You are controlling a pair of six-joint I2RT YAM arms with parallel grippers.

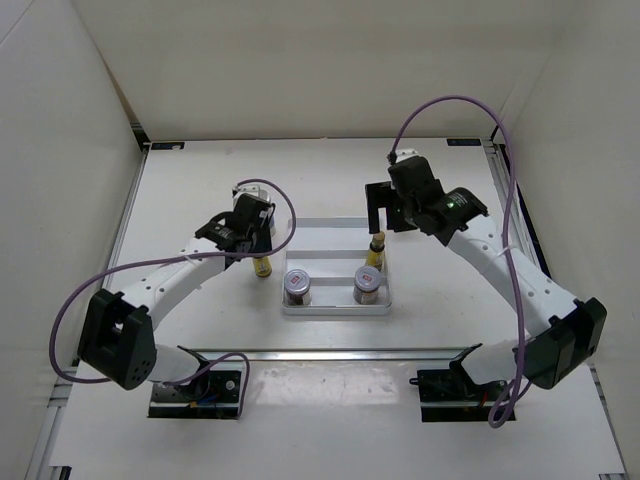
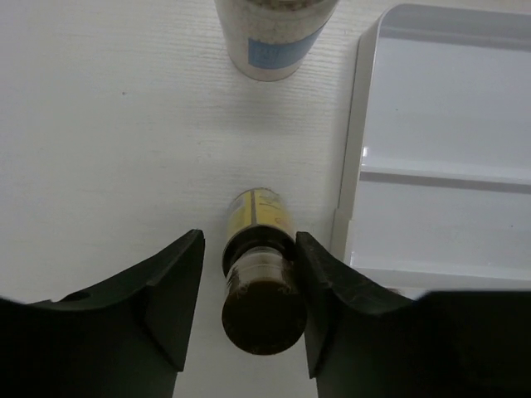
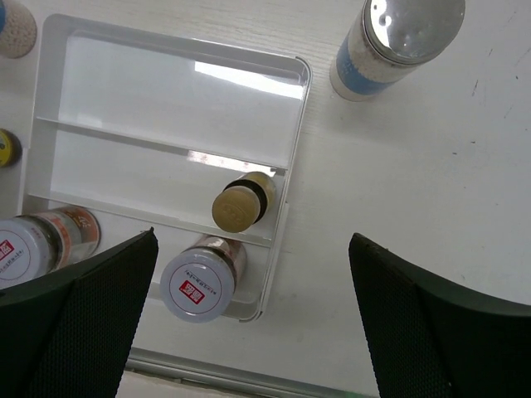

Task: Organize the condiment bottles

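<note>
A tiny yellow dark-capped bottle (image 2: 259,282) stands on the table just left of the white tray (image 2: 440,124), between the fingers of my left gripper (image 2: 249,249). The jaws are open around it, with a gap on the left side. A tall white bottle with a blue band (image 2: 274,37) stands beyond it. In the tray (image 1: 335,228), two silver-lidded jars (image 1: 297,285) (image 1: 367,283) fill the near row and the other yellow bottle (image 1: 376,250) stands in the middle row. My right gripper (image 3: 253,240) is open and empty above the tray's right edge. The second tall white bottle (image 3: 390,46) stands right of the tray.
The tray's far row (image 3: 174,91) holds nothing. White walls enclose the table on three sides. A metal rail (image 1: 330,352) runs along the near edge in front of the arm bases.
</note>
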